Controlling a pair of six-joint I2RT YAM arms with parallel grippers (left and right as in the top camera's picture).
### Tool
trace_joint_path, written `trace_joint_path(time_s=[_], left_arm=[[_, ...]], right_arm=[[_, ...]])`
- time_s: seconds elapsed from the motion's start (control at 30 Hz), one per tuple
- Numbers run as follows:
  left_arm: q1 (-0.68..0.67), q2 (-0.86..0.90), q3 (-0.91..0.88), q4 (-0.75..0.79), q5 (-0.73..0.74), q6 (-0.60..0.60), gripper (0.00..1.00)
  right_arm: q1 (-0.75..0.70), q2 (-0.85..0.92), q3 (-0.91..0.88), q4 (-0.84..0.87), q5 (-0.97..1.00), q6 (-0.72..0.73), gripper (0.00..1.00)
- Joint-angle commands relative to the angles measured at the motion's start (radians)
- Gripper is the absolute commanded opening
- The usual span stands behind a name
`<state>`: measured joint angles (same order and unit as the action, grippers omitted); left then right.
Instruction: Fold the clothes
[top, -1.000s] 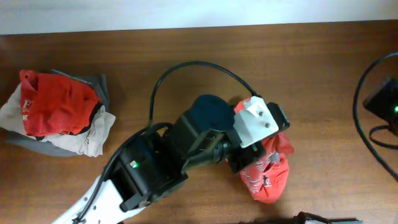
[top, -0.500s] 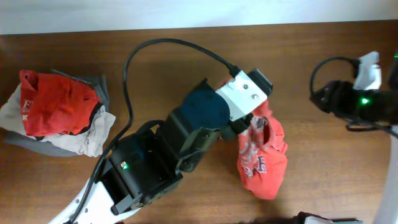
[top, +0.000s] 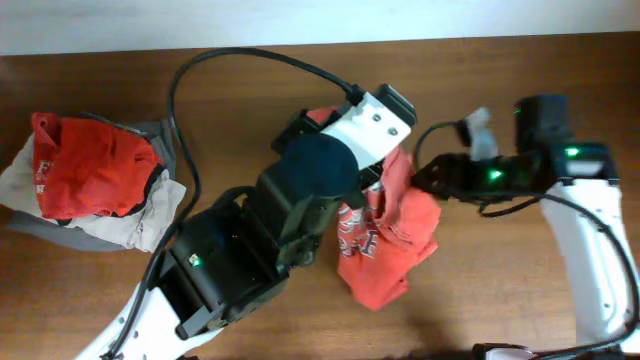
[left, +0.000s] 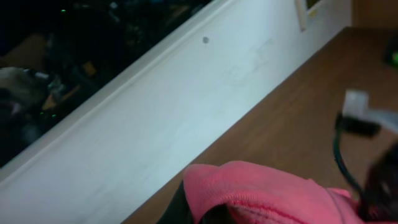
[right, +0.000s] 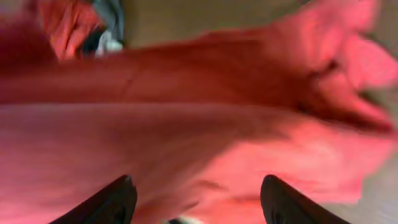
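T-shirt, top under left arm, chest print partly legible.

The orange-red cotton T-shirt hangs crumpled from the left gripper above the brown wooden table, navy-and-white print up, top seemingly raised.

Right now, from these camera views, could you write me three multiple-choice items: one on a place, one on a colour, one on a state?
1. Where on the table is the pile of clothes? A. left end B. right end C. middle
2. What colour is the printed T-shirt? A. blue B. green C. orange-red
3. How are the right arm's fingers? A. shut on cloth B. open C. unseen
1 A: overhead shows it far left. 2 C: overhead shows that colour. 3 B: wrist view shows tips apart.
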<state>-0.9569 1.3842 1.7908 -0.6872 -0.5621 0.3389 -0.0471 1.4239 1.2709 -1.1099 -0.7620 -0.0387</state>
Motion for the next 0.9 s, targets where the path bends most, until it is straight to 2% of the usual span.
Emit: trace_joint_path(time_s=[0.0, 0.1, 0.47, 0.67, 0.87], left_arm=[[0.021, -0.006, 0.028, 0.026, -0.076, 0.041, 0.0], [0.032, -0.006, 0.028, 0.039, -0.082, 0.056, 0.0], [0.09, -0.006, 0.028, 0.099, -0.149, 0.066, 0.0], [0.106, -0.006, 0.028, 0.167, -0.187, 0.085, 0.0], [0.105, -0.006, 0.035, 0.191, -0.206, 0.099, 0.0]], right_arm=[[0.089, -0.011, -0.062, 0.054, -0.066, -0.195, 0.69], [0.161, -0.015, -0.08, 0.107, -0.056, -0.24, 0.7], [0.465, -0.082, -0.08, 0.25, 0.254, -0.225, 0.71], [0.641, -0.094, -0.08, 0.312, 0.492, -0.106, 0.71], [0.753, -0.089, -0.082, 0.424, 0.78, 0.129, 0.71]])
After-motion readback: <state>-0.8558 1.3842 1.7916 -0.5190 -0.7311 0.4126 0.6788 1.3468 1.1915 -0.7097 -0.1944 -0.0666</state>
